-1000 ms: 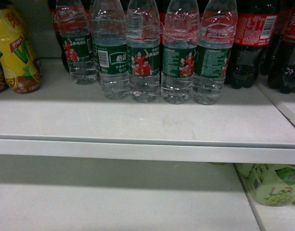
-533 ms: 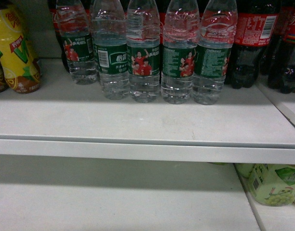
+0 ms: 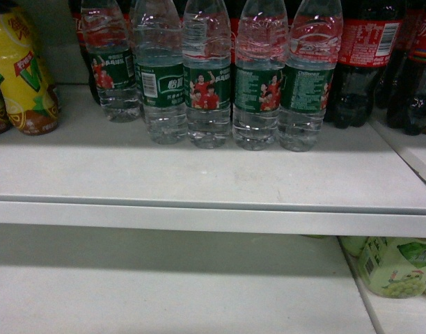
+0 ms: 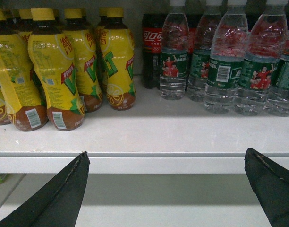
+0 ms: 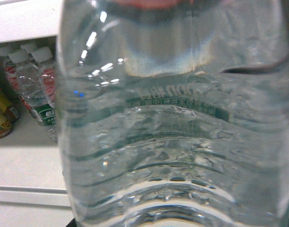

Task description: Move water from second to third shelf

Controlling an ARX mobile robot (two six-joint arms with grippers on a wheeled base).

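Up close, clear ribbed water bottle point(image 5: 177, 142), green label.

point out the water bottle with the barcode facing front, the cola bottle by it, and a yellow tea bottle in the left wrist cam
barcode water bottle point(image 4: 223, 71), left wrist view, on its green label
cola bottle point(image 4: 152, 47), left wrist view, on its red label
yellow tea bottle point(image 4: 59, 71), left wrist view, on its yellow wrap

Clear ribbed water point(image 3: 208, 76) with green wrap labels, red-shirted figures, white text, a white barcode patch. Right of water: dark cola bottles point(image 3: 363, 56), red labels, white script. Left of water: yellow bottles point(image 4: 57, 71) with yellow caps, green-and-red lettering, brown bases. Under water: pale grey-white shelf point(image 3: 199, 177). Below shelf, right: light green packs point(image 3: 394, 268). Black left gripper point(image 4: 165, 189).
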